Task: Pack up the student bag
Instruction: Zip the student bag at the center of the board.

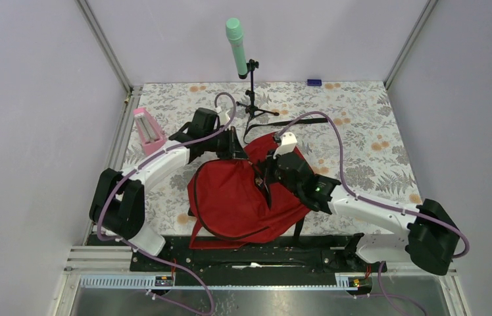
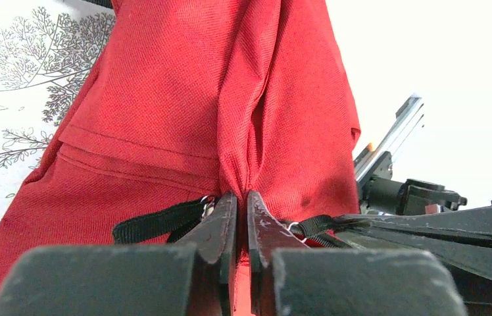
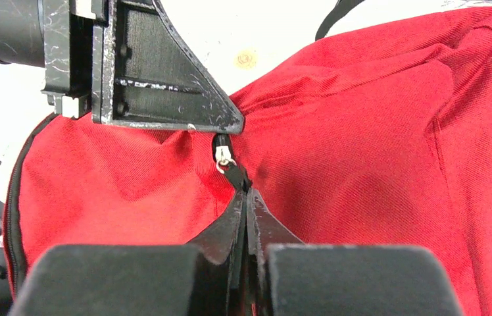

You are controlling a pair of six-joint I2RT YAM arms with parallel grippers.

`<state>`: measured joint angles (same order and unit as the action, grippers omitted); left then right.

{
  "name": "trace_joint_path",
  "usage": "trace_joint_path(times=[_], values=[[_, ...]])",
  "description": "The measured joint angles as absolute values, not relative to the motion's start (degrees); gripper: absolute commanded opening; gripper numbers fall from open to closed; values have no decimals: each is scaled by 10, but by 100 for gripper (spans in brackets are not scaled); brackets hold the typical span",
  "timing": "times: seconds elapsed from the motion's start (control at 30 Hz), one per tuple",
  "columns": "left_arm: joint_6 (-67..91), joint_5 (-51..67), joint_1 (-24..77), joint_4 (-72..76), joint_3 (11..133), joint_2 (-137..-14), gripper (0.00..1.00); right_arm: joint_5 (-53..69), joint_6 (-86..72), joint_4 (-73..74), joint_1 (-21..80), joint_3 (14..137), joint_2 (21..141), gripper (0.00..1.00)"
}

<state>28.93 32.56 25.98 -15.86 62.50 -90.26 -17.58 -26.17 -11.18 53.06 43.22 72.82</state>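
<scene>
Seemingly left hand (image 2: 242, 197) pinches student bag (image 1: 230, 197) fabric; right hand (image 3: 246, 196) clamps its zipper pull (image 3: 235, 175).

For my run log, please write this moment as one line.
left gripper: shut on student bag fabric | right gripper: shut on zipper pull | bag: lying on table

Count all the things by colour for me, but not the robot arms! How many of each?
Red: 1, the student bag
Pink: 1, a box-like thing at the left side
Green: 1, a cylinder held up on the stand
Black: 1, the stand
Blue: 1, a small thing at the far edge
Total: 5
</scene>
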Motion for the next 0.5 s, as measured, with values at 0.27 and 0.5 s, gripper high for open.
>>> trace_joint_path(times=[0.27, 0.5], values=[[312, 318, 240, -158, 625, -886, 0, -221, -275, -61, 570, 413, 686, 0], [308, 333, 225, -165, 635, -887, 0, -232, -263, -41, 589, 403, 661, 18]])
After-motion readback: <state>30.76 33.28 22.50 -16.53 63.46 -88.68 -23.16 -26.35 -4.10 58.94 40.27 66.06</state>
